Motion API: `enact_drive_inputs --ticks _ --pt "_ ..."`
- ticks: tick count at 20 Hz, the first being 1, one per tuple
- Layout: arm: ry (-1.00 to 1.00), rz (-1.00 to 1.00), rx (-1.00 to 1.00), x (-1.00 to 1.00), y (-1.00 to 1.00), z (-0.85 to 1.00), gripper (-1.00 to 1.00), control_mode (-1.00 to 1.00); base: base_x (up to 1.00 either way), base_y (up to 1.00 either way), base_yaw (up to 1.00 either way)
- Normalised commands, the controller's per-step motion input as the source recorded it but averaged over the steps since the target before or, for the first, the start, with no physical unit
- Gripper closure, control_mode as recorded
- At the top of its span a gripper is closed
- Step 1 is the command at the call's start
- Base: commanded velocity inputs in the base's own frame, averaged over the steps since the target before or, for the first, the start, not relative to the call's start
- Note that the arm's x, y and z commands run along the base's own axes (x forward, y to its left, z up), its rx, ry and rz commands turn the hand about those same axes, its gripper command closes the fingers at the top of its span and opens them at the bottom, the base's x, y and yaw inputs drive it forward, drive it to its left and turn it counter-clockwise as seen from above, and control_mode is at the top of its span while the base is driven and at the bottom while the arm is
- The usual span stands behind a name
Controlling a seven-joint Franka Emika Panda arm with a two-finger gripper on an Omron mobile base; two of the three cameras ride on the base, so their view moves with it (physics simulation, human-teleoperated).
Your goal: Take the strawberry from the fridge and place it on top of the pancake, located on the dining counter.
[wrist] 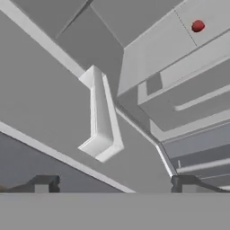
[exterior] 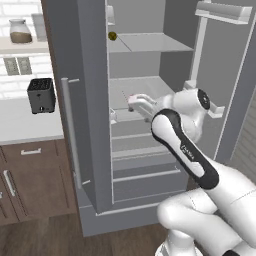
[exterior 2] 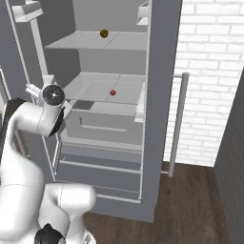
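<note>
The grey fridge (exterior: 90, 100) stands with its doors open and its pale shelves bare to me. The tiny red strawberry (exterior 2: 113, 92) lies on the middle shelf, and in the hand view the strawberry (wrist: 197, 26) sits far off at the upper right. My gripper (exterior: 133, 103) hovers out in front of the fridge, by the inside of its left door, short of the fruit. In the hand view the gripper (wrist: 114, 184) is open, its fingertips (wrist: 45, 184) wide apart with nothing between them. The pancake and the dining counter are out of view.
A small olive-yellow fruit (exterior 2: 104, 33) rests on the upper shelf. A white door bin (wrist: 101, 117) juts out close ahead of the hand. Drawers (exterior 2: 105, 126) lie below the shelf. A black toaster (exterior: 41, 95) stands on the counter over brown cabinets at left.
</note>
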Motion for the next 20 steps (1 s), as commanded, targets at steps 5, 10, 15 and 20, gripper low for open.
enact_drive_inputs --ticks 5,10,15,20 --pt "0.13 0.0 0.17 0.76 0.13 0.04 -1.0 -1.0 0.0 0.0 0.0" --pt "0.08 0.0 0.23 0.82 0.19 0.0 -1.0 -1.0 0.0 0.0 0.0" --pt "0.06 0.0 0.24 0.69 0.24 0.0 -1.0 -1.0 0.0 0.0 0.0" --pt "0.16 0.0 0.14 0.48 0.5 0.0 -1.0 -1.0 0.0 0.0 0.0"
